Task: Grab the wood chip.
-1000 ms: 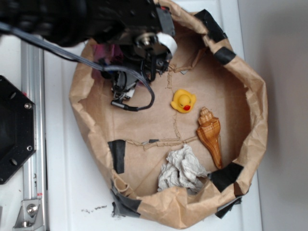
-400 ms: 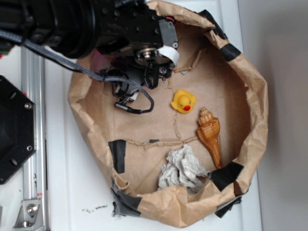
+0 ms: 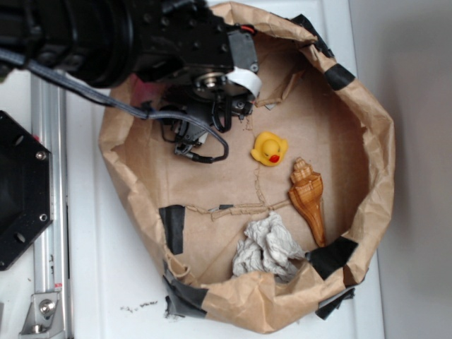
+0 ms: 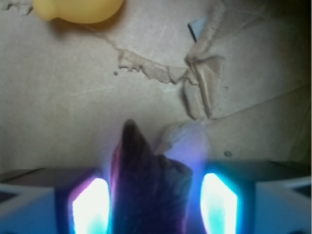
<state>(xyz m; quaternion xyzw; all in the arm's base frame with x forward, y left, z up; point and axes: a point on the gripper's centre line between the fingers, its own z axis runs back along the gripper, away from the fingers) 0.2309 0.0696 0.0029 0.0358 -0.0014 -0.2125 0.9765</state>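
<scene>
A white desk (image 3: 92, 268) is seen carrying a wide brown paper basin (image 3: 378, 176) with rolled walls patched by black tape, and a black hexagonal base plate (image 3: 18, 191) with a metal rail beside it. The black robot arm (image 3: 106, 35) is extended over the upper left part of the basin, cables being looped beneath it. The end effector (image 4: 155, 195) is lowered to the paper floor, and in the wrist view its two glowing blue-white fingers (image 4: 90, 204) are seen on either side of the wood chip (image 4: 146, 180), a dark, pointed shard that fills the gap between them; the chip is straddled closely, but whether it is actually clamped cannot be told. The chip is hidden under the arm in the exterior view. A crumpled paper wad (image 3: 268, 247) lies well away from the end effector, by the near wall. An orange-brown conch shell (image 3: 309, 199) is placed beside the wad. A yellow rubber duck (image 3: 269, 148) sits near the end effector, just ahead of its fingertips in the wrist view.
</scene>
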